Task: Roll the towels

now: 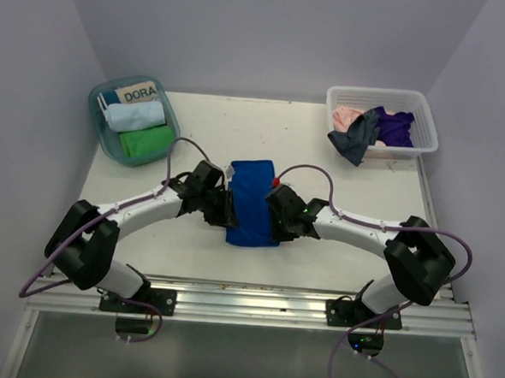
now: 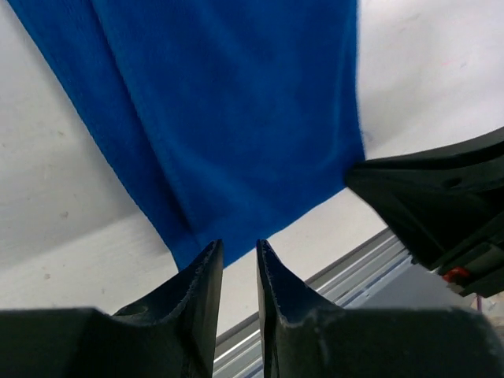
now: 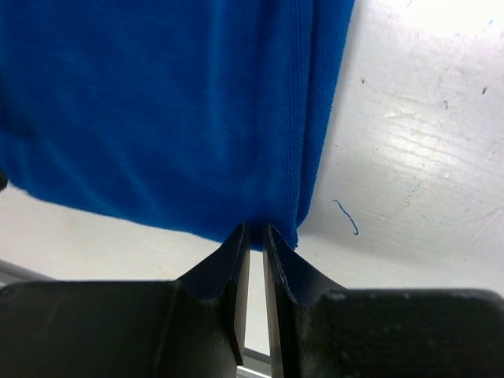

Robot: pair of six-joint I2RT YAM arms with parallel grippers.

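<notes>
On the bench (image 1: 196,134), left fingers (image 2: 197,307), slightly parted, and right fingers (image 3: 216,299), nearly closed, meet the near edge of the royal blue towel (image 1: 252,202); grip unclear.

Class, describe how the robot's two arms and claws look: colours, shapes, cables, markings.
The left arm and right arm have white curved links, bulky black joints and black bases on a silver rail. A purple cable loops along each. The left claw and right claw are matte black, each with two tapered fingers. No markings show.
</notes>
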